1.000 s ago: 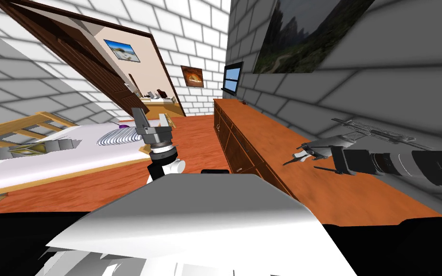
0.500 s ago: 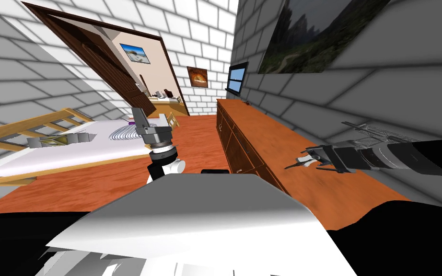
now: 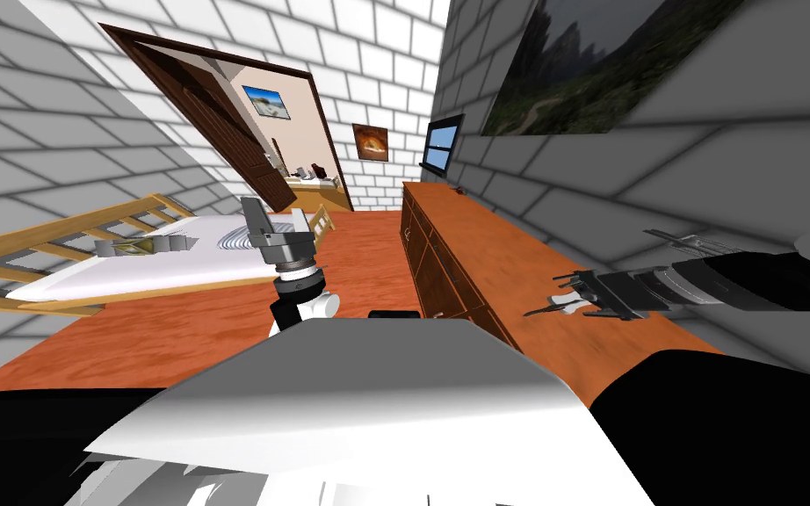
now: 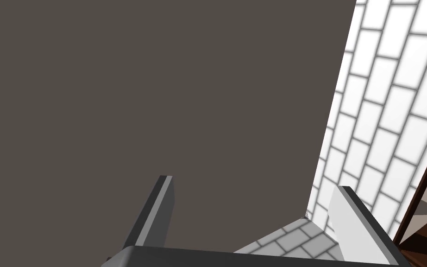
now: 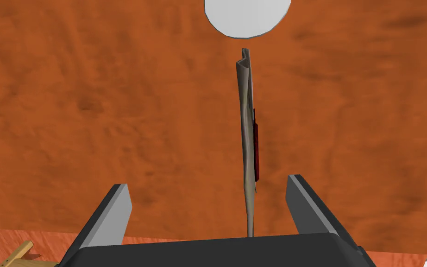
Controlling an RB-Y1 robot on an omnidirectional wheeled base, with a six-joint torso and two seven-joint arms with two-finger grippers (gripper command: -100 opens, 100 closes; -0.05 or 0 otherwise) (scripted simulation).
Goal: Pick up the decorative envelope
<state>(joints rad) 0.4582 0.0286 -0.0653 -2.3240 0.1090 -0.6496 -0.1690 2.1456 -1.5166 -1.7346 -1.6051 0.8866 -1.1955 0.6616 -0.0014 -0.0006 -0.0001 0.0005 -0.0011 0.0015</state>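
Head view: the right arm reaches in from the right edge of the frame, low over the long orange-brown surface [image 3: 482, 255] of a drawer cabinet that runs up the centre-right along the grey brick wall. The right gripper [image 3: 548, 299] sits at middle right, fingers pointing along the top, presumably so they can close sideways on a thin item. The left gripper [image 3: 278, 220] is raised at centre-left in front of the bed [image 3: 131, 272], well apart from the cabinet; I judge it parked to keep out of the way. Left wrist view: the left gripper's fingers [image 4: 159, 208] are spread with nothing between them. Right wrist view: the right gripper is also spread, and the decorative envelope [image 5: 247, 139] lies in the gap against the orange wood. It appears edge-on as a thin beige strip with a dark red patch on one face, nearer one finger but touching neither. Edge-on alignment suits a pinch across the faces. Whether its edge rests on the wood, cannot tell. Judgement: pre-grasp, with closing and lifting not yet done; a thin sheet may flex or slip if the squeeze lands off-centre.
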